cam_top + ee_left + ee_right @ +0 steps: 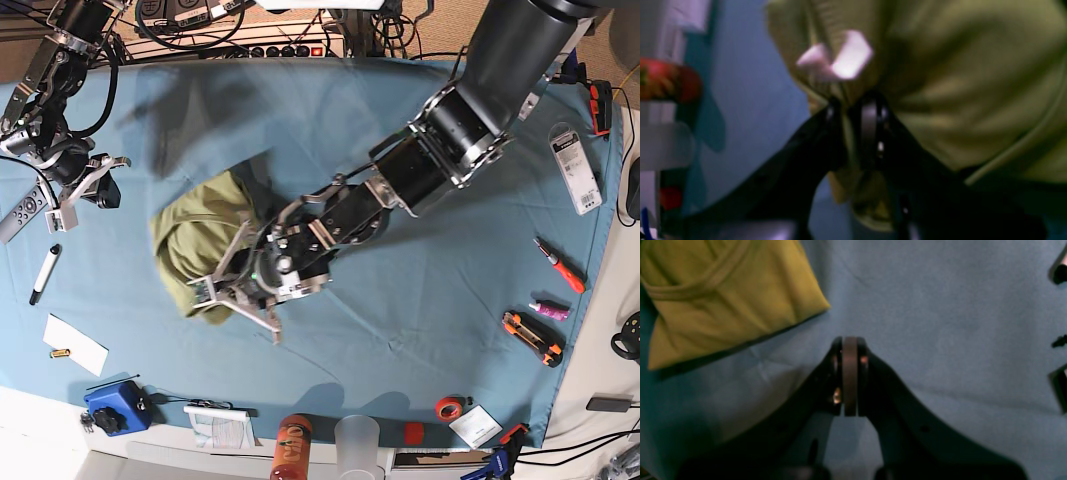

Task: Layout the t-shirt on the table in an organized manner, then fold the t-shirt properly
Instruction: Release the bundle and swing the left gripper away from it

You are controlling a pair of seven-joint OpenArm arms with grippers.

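Note:
The olive t-shirt (195, 240) lies bunched in a heap left of the middle of the teal table (420, 330). My left gripper (213, 291) is at the heap's front edge. In the left wrist view this gripper (856, 105) is slightly open around a fold of the t-shirt (973, 83), with a white label (843, 60) just above the fingertips. My right gripper (100, 185) hovers near the table's left edge, apart from the shirt. In the right wrist view it (850, 340) is shut and empty over bare cloth (940, 323), with a corner of the t-shirt (726, 296) at the upper left.
A screwdriver (560, 265), a utility knife (530, 335) and a packaged item (575, 170) lie along the right edge. A marker (40, 273), a remote (20, 215) and white paper (75, 343) lie at the left. A blue box (110, 408), a bottle (290, 450) and a cup (355, 440) stand at the front.

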